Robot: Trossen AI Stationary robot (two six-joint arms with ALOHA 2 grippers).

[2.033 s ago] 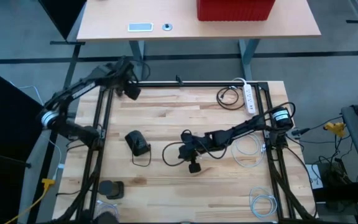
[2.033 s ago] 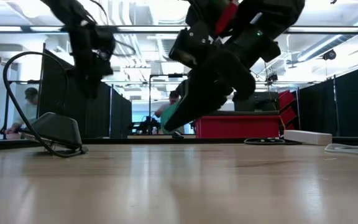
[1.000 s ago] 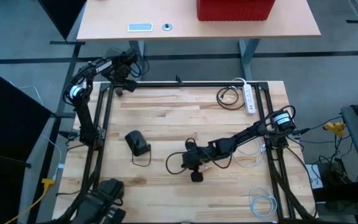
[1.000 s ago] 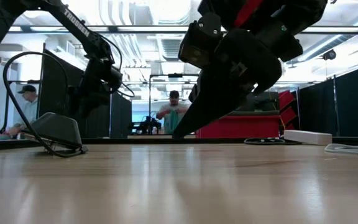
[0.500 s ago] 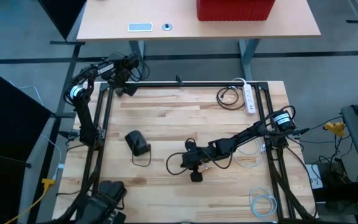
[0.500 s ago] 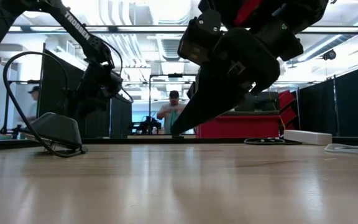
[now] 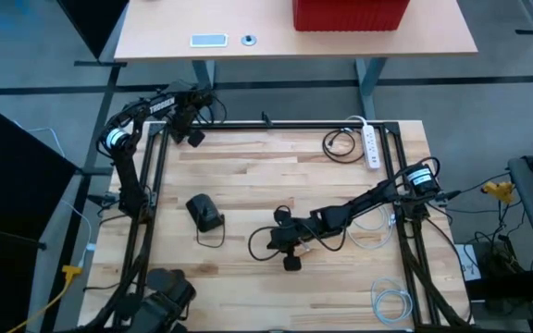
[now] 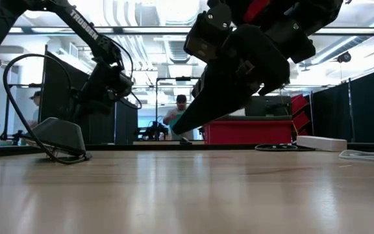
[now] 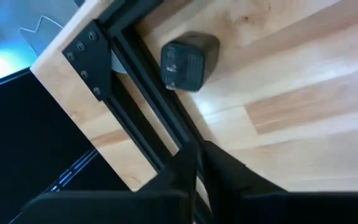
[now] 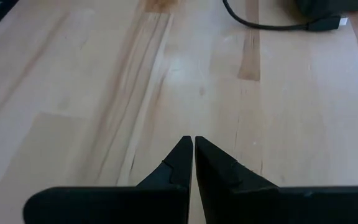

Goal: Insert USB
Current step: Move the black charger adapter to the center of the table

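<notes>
A black wedge-shaped device (image 7: 204, 212) lies on the wooden table left of centre and shows in the low view as a wedge (image 8: 58, 136). Its thin black cable (image 10: 272, 25) ends in a USB plug (image 10: 339, 23), which lies flat on the wood ahead of my right gripper (image 10: 193, 142). That gripper (image 7: 278, 233) is shut, hangs low over the table's middle and holds nothing. My left gripper (image 9: 199, 149) is shut and empty at the far left corner (image 7: 193, 135). It hangs above a small black box (image 9: 189, 59) that rests on the wood beside the frame rail.
A black metal frame (image 7: 276, 124) runs round the table's edges, with one rail (image 9: 148, 106) right below my left gripper. A white power strip (image 7: 371, 146) and coiled cables (image 7: 340, 143) lie far right. White cable coils (image 7: 370, 222) lie near the right edge. People stand in the room beyond (image 8: 179, 120).
My left gripper has drifted a little toward the table's left, come down and turned. The right arm, the wedge-shaped device and its cable have stayed where they were.
</notes>
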